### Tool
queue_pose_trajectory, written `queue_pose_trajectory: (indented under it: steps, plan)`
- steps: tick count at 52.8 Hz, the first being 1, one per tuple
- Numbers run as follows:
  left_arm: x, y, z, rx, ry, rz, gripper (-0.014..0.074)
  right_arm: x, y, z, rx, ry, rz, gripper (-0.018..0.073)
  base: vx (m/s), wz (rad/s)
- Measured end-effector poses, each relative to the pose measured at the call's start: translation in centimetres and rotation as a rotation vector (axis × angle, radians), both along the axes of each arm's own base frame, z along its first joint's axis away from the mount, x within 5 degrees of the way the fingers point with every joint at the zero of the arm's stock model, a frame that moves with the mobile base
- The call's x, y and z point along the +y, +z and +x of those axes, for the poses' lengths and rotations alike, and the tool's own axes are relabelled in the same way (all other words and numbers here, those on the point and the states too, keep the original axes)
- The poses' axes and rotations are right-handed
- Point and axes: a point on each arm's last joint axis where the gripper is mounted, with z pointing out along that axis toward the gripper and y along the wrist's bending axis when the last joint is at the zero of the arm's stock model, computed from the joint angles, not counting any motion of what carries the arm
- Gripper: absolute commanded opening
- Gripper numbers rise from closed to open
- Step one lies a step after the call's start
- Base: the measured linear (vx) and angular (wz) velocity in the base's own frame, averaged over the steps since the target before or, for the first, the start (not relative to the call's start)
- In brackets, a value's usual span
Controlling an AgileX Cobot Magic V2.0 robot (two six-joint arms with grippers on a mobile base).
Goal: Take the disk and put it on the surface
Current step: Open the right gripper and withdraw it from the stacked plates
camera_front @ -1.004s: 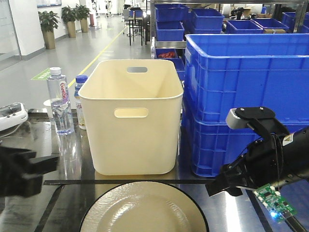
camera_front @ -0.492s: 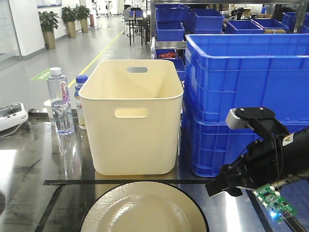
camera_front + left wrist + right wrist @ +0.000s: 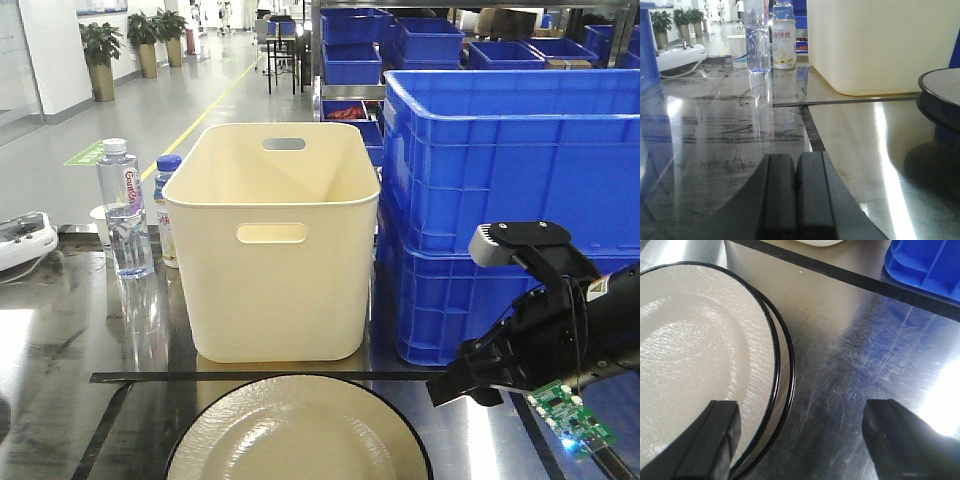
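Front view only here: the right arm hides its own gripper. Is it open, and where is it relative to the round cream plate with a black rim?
Observer: Open. In the right wrist view the right gripper has one finger in front of the round cream plate with a black rim, and the other in front of the dark glossy tabletop.
Operator: Just one plate?
Observer: Probably not. A second black rim shows just under the first, so they look stacked.
Operator: And the left gripper? I can't see it.
Observer: The left gripper is shut with its fingers together, holding nothing, well above the tabletop.
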Motion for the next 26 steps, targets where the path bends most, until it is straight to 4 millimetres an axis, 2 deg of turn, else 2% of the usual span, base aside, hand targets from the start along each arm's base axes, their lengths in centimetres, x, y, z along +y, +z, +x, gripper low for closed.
queue_pose_trajectory:
  steps: [26]
  plan:
    - [0.00,-0.03,0.00,0.004,0.000,-0.005,-0.0009,0.00,0.00,0.00,0.000,-0.001,0.000,0.0561,0.00,0.00]
